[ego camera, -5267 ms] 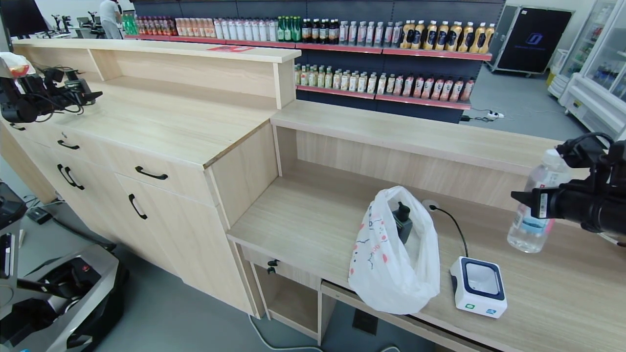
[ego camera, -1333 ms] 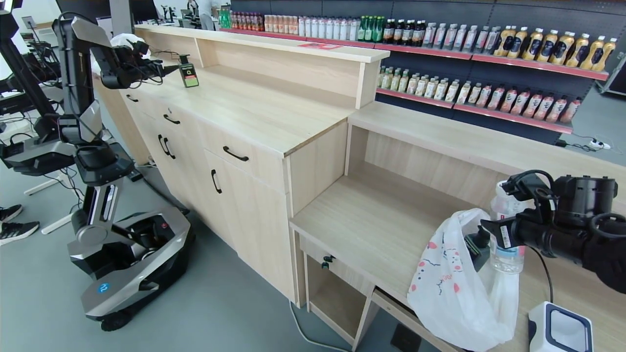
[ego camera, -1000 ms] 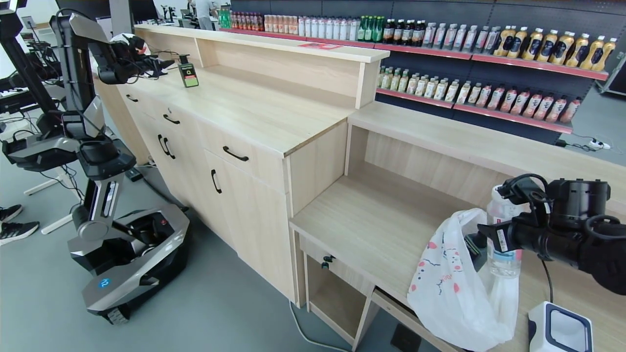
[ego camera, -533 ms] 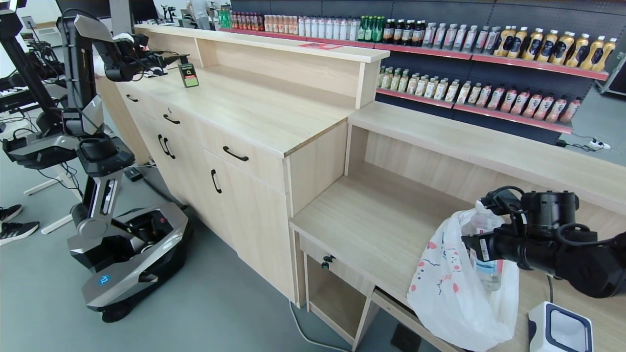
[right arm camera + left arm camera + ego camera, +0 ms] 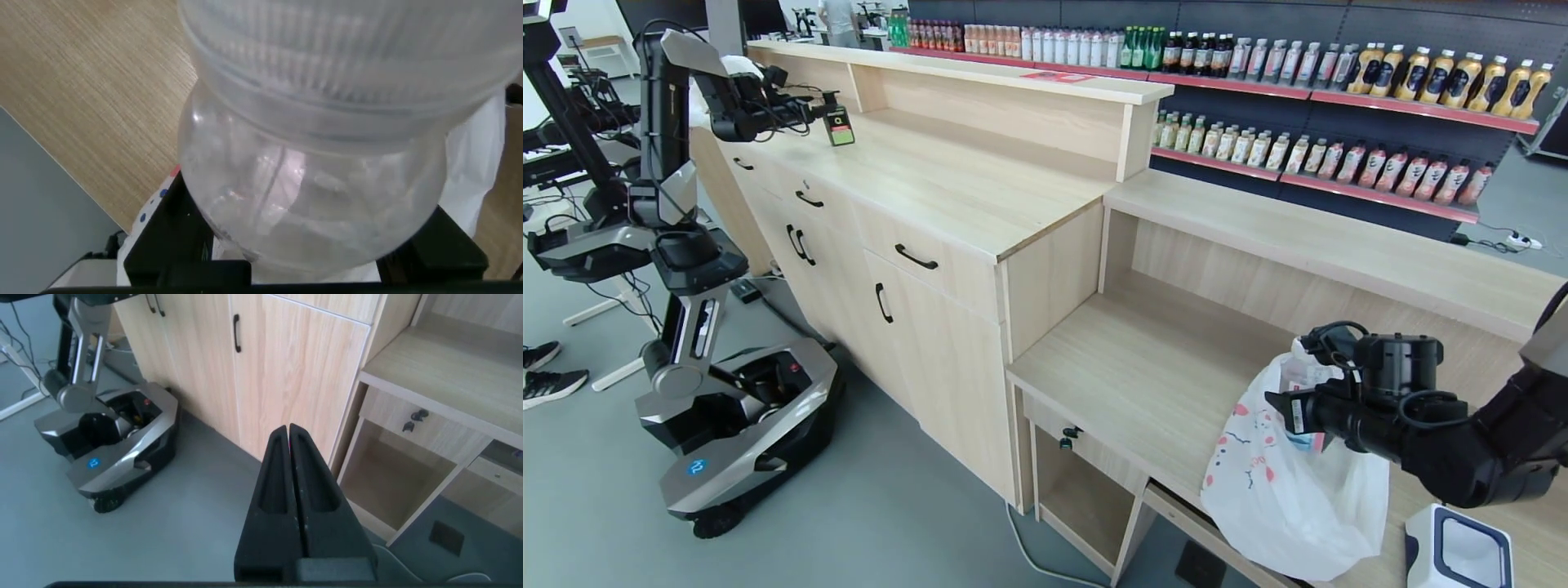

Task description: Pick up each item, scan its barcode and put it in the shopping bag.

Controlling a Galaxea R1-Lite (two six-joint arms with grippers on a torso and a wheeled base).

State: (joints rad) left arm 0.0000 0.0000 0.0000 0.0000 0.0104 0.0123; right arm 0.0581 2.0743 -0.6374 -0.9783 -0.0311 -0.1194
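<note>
**A:** Bottle point(image 5: 1300, 377) first: where does it sit?

**B:** Upright, its lower part inside the mouth of the bag point(image 5: 1282, 506), at about four o'clock in the head view. The right gripper point(image 5: 1290, 411) clamps its side. The scanner point(image 5: 1454, 547) lies just beside the bag, toward four o'clock of it.

**A:** How should the drop go?

**B:** I'd lower it straight until the base meets the counter point(image 5: 1160, 367) through the plastic. Then ease the fingers apart slowly, so the thin film doesn't snag or tip it, and lift out vertically.

**A:** And the left gripper point(image 5: 289, 439)?

**B:** Pressed together on nothing, above the floor, well apart from the bag.
</note>
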